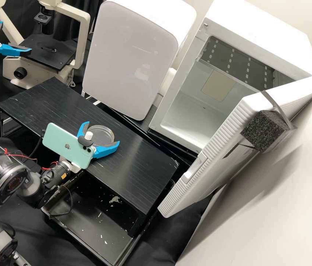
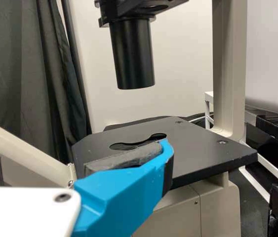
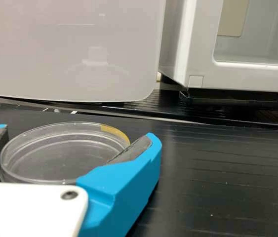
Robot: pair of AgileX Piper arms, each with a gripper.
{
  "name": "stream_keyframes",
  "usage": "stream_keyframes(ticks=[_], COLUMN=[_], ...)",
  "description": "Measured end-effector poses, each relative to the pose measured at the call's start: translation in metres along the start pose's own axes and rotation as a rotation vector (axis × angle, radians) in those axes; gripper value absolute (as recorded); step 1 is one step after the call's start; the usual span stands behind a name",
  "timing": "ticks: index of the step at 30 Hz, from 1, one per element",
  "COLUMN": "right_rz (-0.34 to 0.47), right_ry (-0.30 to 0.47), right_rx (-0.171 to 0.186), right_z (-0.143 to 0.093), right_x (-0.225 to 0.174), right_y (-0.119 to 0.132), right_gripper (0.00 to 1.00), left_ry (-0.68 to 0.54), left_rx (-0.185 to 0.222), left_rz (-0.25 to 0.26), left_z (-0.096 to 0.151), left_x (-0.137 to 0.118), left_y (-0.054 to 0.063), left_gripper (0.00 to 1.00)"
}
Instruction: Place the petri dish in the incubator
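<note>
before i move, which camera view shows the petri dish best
Right wrist view: the petri dish is close up, the yellow patch on its rim plain. The high view shows it smaller, from above, at the right gripper.

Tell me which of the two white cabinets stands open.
The right-hand cabinet in the high view: its door is swung out, baring a pale hollow inside. The left-hand cabinet shows a smooth, closed front.
</note>
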Motion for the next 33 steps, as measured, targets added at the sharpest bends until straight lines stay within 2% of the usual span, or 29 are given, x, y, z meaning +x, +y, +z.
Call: stream_keyframes(ticks=[4,10,16,20,26,33], right_rz=[-0.003,-0.001,0.032,0.099,0.248,0.366], right_ry=[0.003,0.0,-0.021,-0.04,-0.073,-0.066], right_rx=[-0.002,0.018,0.032,0.046,0.055,0.016], right_z=[0.0,0.002,0.01,0.021,0.04,0.057], right_x=[0.0,0.0,0.0,0.004,0.012,0.05], right_y=[0.0,0.003,0.017,0.038,0.082,0.127], right_gripper=[0.0,0.0,0.0,0.0,0.0,0.0], left_ry=[0.0,0.0,0.0,0.0,0.0,0.0], left_rx=[0.0,0.0,0.0,0.0,0.0,0.0], left_rz=[0.0,0.0,0.0,0.0,0.0,0.0], left_z=[0.0,0.0,0.0,0.0,0.0,0.0], left_x=[0.0,0.0,0.0,0.0,0.0,0.0], left_y=[0.0,0.0,0.0,0.0,0.0,0.0], left_gripper=[1.0,1.0,1.0,1.0,1.0,1.0])
